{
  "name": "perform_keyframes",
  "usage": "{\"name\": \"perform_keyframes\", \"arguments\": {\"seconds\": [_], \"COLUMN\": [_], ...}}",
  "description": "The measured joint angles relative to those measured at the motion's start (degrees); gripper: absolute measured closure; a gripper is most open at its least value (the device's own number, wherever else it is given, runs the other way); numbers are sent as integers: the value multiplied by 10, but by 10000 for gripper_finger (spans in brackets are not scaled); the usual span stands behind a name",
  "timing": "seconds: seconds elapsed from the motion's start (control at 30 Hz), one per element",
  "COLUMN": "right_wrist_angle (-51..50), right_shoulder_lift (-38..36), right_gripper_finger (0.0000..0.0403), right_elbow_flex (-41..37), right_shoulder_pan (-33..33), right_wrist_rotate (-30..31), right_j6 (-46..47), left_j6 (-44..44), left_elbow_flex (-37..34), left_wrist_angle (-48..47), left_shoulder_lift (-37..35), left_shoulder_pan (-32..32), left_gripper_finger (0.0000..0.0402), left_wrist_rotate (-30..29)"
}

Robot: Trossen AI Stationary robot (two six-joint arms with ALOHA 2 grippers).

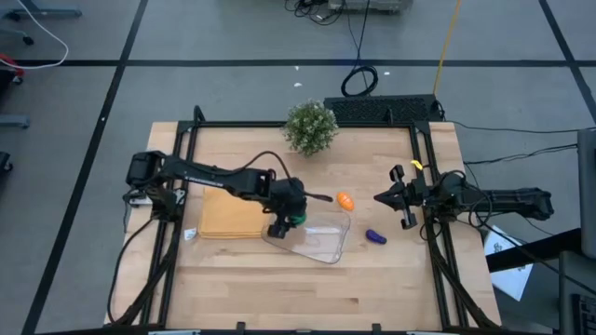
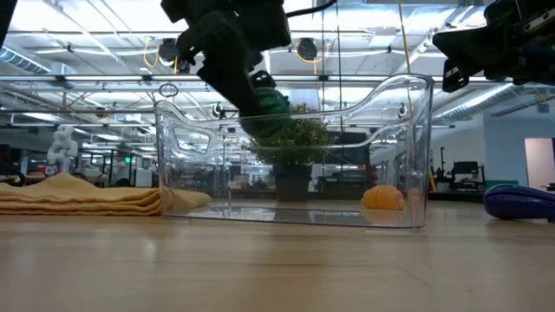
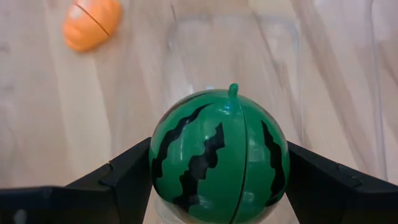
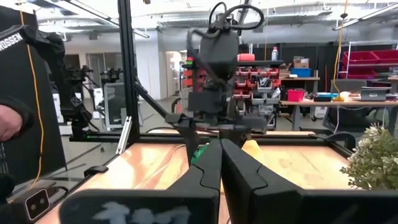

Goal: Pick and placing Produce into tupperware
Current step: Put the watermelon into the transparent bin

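My left gripper (image 1: 292, 221) hangs over the clear tupperware (image 1: 317, 237), shut on the round green toy watermelon (image 3: 219, 155), which shows above the container's floor in the low view (image 2: 267, 111). The orange piece (image 1: 345, 201) lies on the table just beyond the container's far right corner. The purple piece (image 1: 375, 237) lies on the table to the container's right. My right gripper (image 1: 380, 199) waits shut, raised above the table's right side, touching nothing. My left gripper pinches the green watermelon by its two opposite sides (image 3: 157, 163), one finger (image 3: 121, 180) on each side at its widest part. The fingers slant down from above. The ball is lifted clear, hanging inside the tupperware's outline above its floor.
A folded tan-yellow mat (image 1: 230, 216) lies against the tupperware's left side. A bushy potted plant (image 1: 311, 127) stands at the table's far edge. Bare wood lies along the near edge (image 1: 307, 293) and between container and right arm.
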Motion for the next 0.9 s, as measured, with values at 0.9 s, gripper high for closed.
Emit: {"name": "perform_keyframes", "arguments": {"seconds": [0.9], "right_wrist_angle": [9], "right_shoulder_lift": [3], "right_gripper_finger": [403], "right_elbow_flex": [0], "right_shoulder_pan": [0], "right_wrist_rotate": [0], "right_j6": [0], "left_j6": [35], "left_elbow_flex": [0], "left_wrist_angle": [-6], "left_shoulder_lift": [24], "left_shoulder_pan": [-38], "left_gripper_finger": [105], "left_wrist_rotate": [-45]}}
